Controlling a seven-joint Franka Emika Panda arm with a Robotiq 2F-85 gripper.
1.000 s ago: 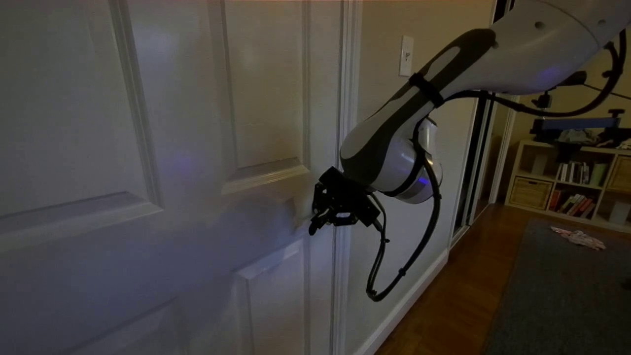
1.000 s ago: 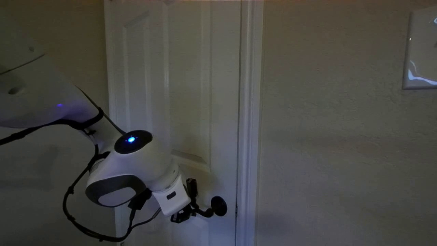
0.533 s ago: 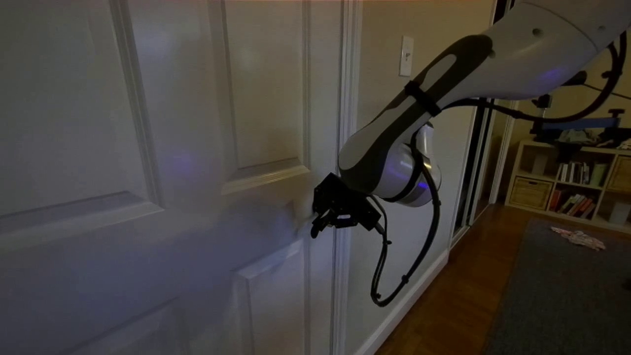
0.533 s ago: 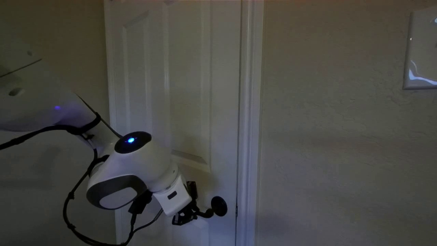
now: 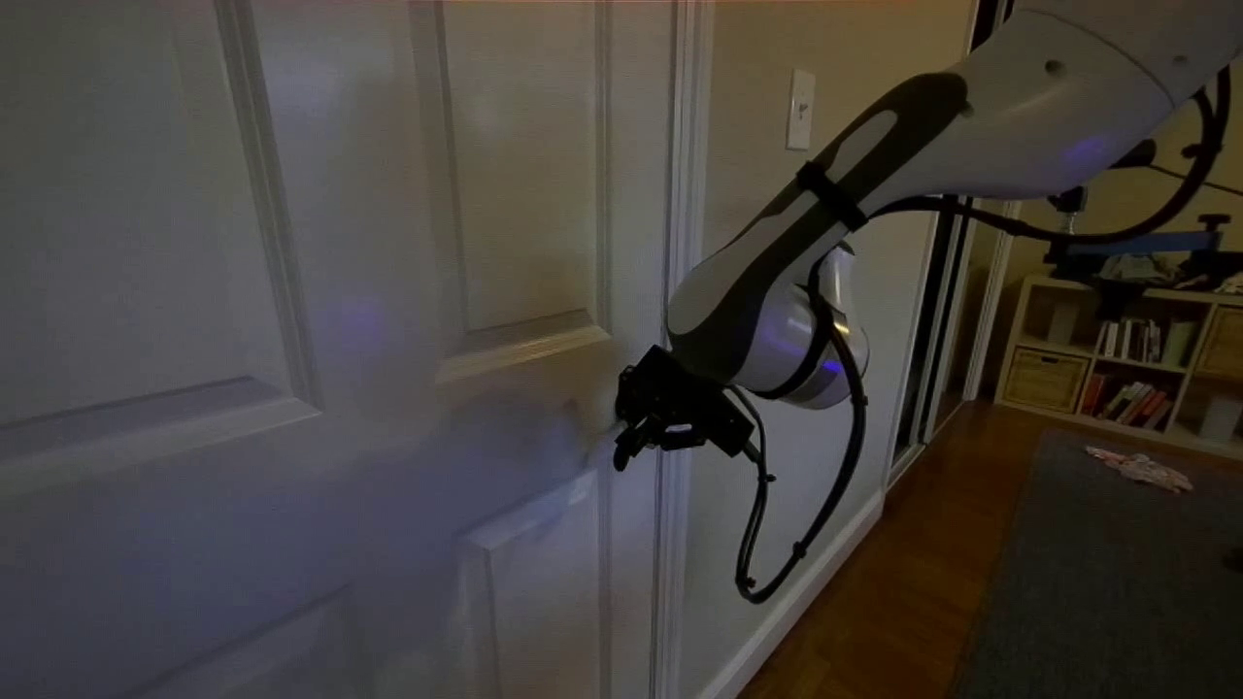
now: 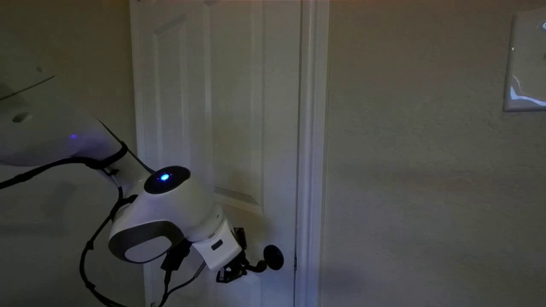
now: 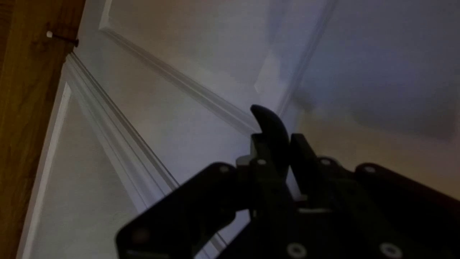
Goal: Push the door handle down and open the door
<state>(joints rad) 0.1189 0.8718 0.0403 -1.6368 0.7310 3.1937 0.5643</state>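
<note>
The large white panelled door (image 5: pixel 359 214) shows in both exterior views, also here (image 6: pixel 236 128), and fills much of the wrist view (image 7: pixel 172 118). It stands flush with its frame. The dark door handle has a round rose (image 6: pixel 273 257) near the door's right edge, with its lever reaching left into my gripper (image 6: pixel 244 267). In the wrist view the curved tip of the door handle (image 7: pixel 267 118) sticks out between the two fingers of my gripper (image 7: pixel 277 140), which are closed on it. In an exterior view my black gripper (image 5: pixel 636 437) hides most of the handle.
A white door frame (image 6: pixel 313 149) and a plain wall (image 6: pixel 426 192) with a switch plate (image 6: pixel 527 64) lie beside the door. A door stop (image 7: pixel 63 37) sits low near the wooden floor (image 7: pixel 32 108). A shelf (image 5: pixel 1126 359) and a dark rug (image 5: pixel 1097 582) lie farther off.
My gripper and forearm have moved slightly down, mostly in the first half second. The lever's end has dropped a little with the gripper. The door has not visibly moved.
</note>
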